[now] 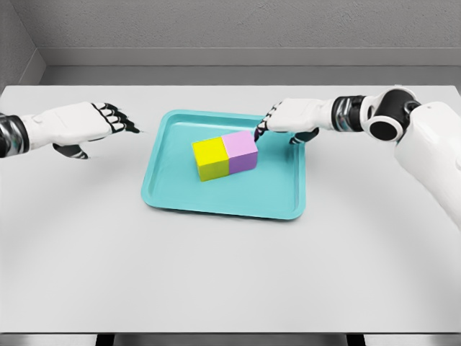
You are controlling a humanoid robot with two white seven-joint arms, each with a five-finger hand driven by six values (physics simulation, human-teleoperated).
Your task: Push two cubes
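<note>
On the white bench (216, 274) lies a teal tray (277, 194), and inside it two cubes stand side by side, their faces touching: a yellow cube (210, 158) on the left and a purple cube (240, 153) on the right. Both sit around the middle of the tray. The right hand (288, 119) reaches over the far right part of the tray, its dark fingertips (261, 130) at the upper right corner of the purple cube; the fingers are extended and close together, holding nothing. If they really touch the cube is hard to tell. The left hand (83, 124) hovers above the bench, well apart from the tray, with fingers loosely spread and empty. Its forearm is cut off by the picture's edge.
</note>
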